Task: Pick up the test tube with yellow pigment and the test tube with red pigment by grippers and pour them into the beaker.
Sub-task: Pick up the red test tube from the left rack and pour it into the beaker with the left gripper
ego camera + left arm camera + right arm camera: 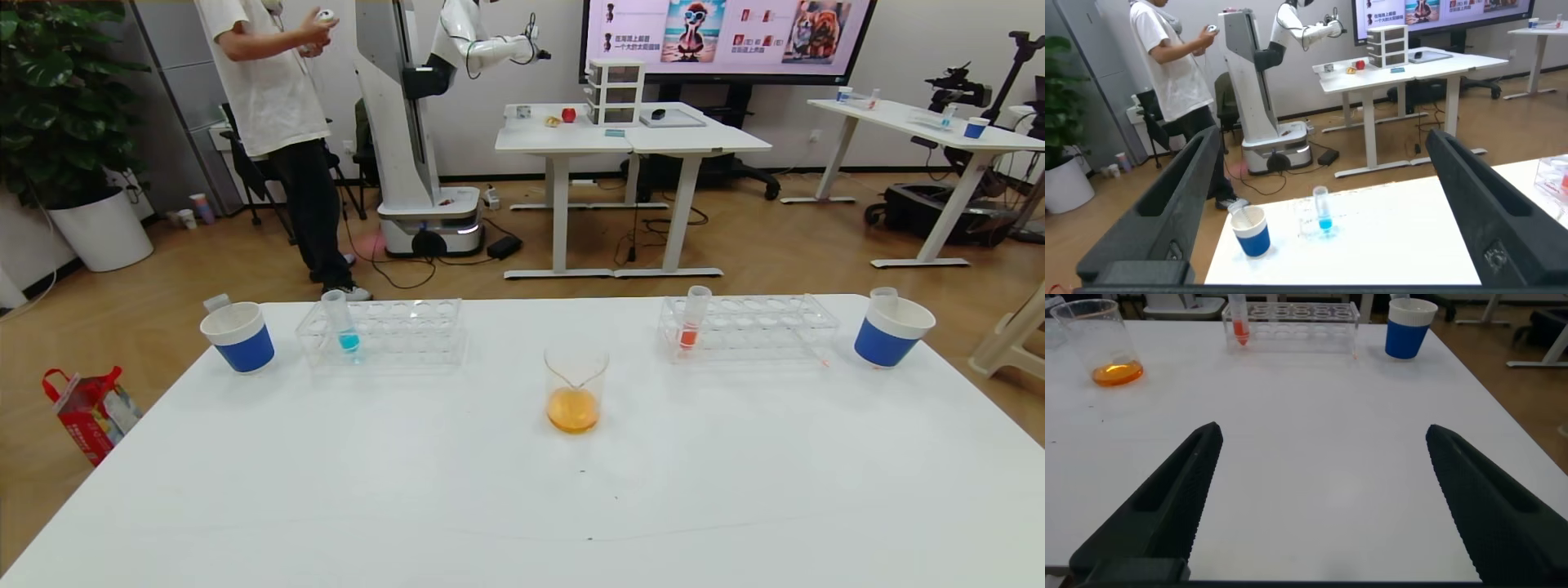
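While upright in its rack, red tube, mouth upward.

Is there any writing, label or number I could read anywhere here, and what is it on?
None can be read.
Wall screen: lines of characters beside cartoon pictures, too small to read.
Red bag on the floor: print too blurred.
Blue cups, tube racks, beaker: no markings visible.

beaker: clear glass | table: matt white (smooth) | racks: clear plastic
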`<state>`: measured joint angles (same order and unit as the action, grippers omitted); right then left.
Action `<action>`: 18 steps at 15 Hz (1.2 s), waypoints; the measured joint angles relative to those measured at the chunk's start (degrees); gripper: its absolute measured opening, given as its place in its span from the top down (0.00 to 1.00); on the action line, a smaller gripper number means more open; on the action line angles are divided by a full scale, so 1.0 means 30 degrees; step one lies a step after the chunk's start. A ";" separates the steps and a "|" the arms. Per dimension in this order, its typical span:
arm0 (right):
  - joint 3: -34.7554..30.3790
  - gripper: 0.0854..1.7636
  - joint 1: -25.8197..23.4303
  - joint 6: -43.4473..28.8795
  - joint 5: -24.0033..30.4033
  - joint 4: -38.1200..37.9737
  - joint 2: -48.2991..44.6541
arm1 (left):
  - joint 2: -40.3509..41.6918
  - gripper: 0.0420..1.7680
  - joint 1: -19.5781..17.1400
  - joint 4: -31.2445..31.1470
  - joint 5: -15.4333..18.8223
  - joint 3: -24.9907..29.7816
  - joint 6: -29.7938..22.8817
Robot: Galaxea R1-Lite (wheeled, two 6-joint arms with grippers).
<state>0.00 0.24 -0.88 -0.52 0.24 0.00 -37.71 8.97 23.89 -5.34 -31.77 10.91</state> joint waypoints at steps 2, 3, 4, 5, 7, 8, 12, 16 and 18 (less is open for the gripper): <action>0.0000 0.02 0.0000 0.0000 0.0000 -0.0008 0.0000 | 0.2719 0.01 -0.0272 -0.2857 -0.0037 0.0073 0.0053; 0.0000 0.02 0.0000 0.0000 0.0000 0.0000 0.0000 | 0.3999 0.01 -0.0593 -0.4271 0.0024 0.0089 0.0065; 0.0000 0.02 0.0000 0.0000 0.0000 -0.0008 0.0000 | 0.5043 0.01 -0.0951 -0.5153 0.0130 0.0134 0.0057; 0.0000 0.02 0.0000 0.0000 0.0000 0.0000 0.0000 | 0.5864 0.01 -0.1341 -0.5441 0.0211 0.0236 -0.0118; 0.0000 0.02 -0.0008 0.0000 0.0000 0.0000 0.0000 | 0.7184 0.01 -0.2007 -0.5429 0.0366 0.0455 -0.0967; 0.0000 0.02 0.0000 0.0000 0.0000 0.0000 0.0000 | 0.7830 0.01 -0.2255 -0.5494 0.0727 0.0715 -0.1085; 0.0000 0.02 0.0000 0.0000 0.0004 -0.0008 0.0000 | 1.0768 0.01 -0.2873 -0.5762 0.2568 0.2499 -0.1150; 0.0000 0.02 0.0000 0.0000 0.0000 0.0000 0.0000 | 1.2296 0.01 -0.2958 -0.3426 0.2881 0.6441 -0.1325; 0.0000 0.02 0.0000 0.0000 0.0000 -0.0008 0.0000 | 1.2508 0.01 -0.2958 -0.2719 0.2532 0.8993 -0.1662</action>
<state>0.00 0.24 -0.88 -0.52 0.22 0.00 -0.18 0.10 15.74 2.26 -4.79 5.92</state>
